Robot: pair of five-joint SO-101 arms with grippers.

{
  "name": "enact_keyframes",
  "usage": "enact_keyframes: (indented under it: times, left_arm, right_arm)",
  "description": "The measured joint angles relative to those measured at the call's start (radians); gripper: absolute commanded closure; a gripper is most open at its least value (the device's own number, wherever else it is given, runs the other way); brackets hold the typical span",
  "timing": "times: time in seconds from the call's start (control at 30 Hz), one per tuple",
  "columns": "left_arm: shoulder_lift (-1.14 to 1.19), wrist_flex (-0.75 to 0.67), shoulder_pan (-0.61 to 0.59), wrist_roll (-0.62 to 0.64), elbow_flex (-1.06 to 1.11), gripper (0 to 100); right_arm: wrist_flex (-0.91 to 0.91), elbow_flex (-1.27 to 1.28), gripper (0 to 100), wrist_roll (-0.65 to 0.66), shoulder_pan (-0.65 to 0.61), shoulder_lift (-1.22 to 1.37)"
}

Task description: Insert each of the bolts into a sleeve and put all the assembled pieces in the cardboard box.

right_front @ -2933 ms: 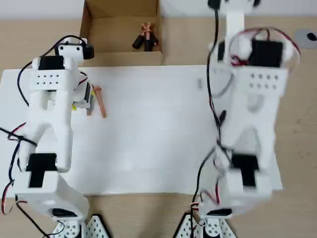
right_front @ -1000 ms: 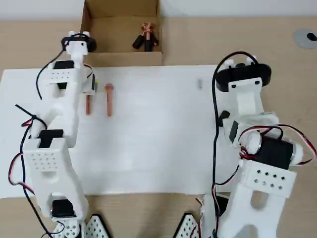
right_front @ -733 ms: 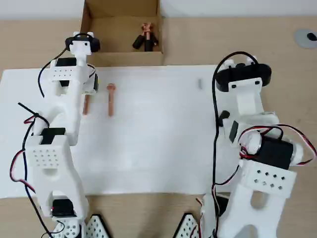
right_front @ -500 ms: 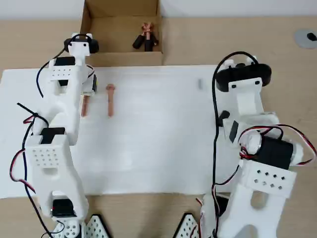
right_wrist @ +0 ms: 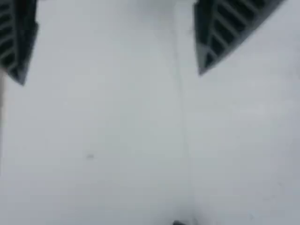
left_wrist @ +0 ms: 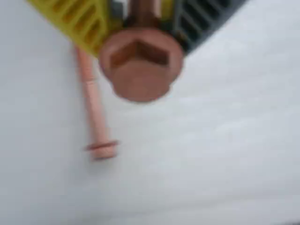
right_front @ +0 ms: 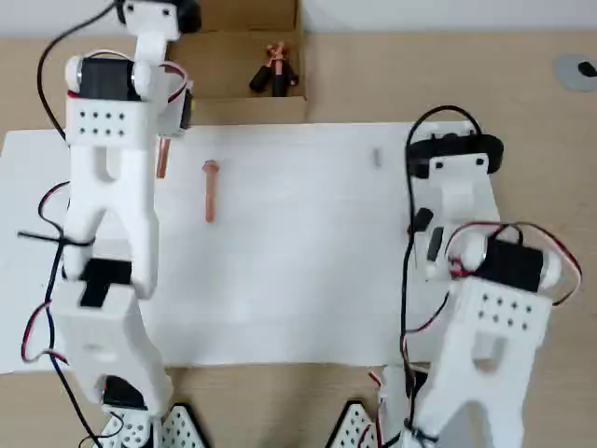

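Observation:
My left gripper is shut on a copper bolt, its hex head facing the wrist camera between one yellow and one dark finger. In the high view this bolt hangs under the raised left arm, just short of the cardboard box. A second copper bolt lies loose on the white mat, and the left wrist view shows that loose bolt beyond the held one. Three assembled pieces, bolts in black sleeves, lie in the box. My right gripper is open above bare mat.
The white mat covers the middle of the wooden table. The right arm stands folded back at the mat's right edge. A small grey mark sits on the mat near it. A dark round thing lies at the far right edge.
The left arm has risen and moved toward the box, carrying one bolt off the mat. The other bolt stayed put. The right arm shifted slightly.

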Motion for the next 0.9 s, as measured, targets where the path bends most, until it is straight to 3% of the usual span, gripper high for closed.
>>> enact_keyframes:
  times: [0.33,0.7,0.9]
  left_arm:
    - [-0.316,0.006,0.141,0.000,0.201,99]
    - [-0.491,0.008,0.150,0.003,0.359,99]
    - [-0.512,0.008,0.150,0.003,0.365,99]
  right_arm:
    - [-0.147,0.000,72.4,-0.137,0.021,0.295]
    - [-0.414,0.000,72.5,-0.430,0.021,0.548]
    - [-0.500,0.000,72.5,-0.476,-0.023,0.646]
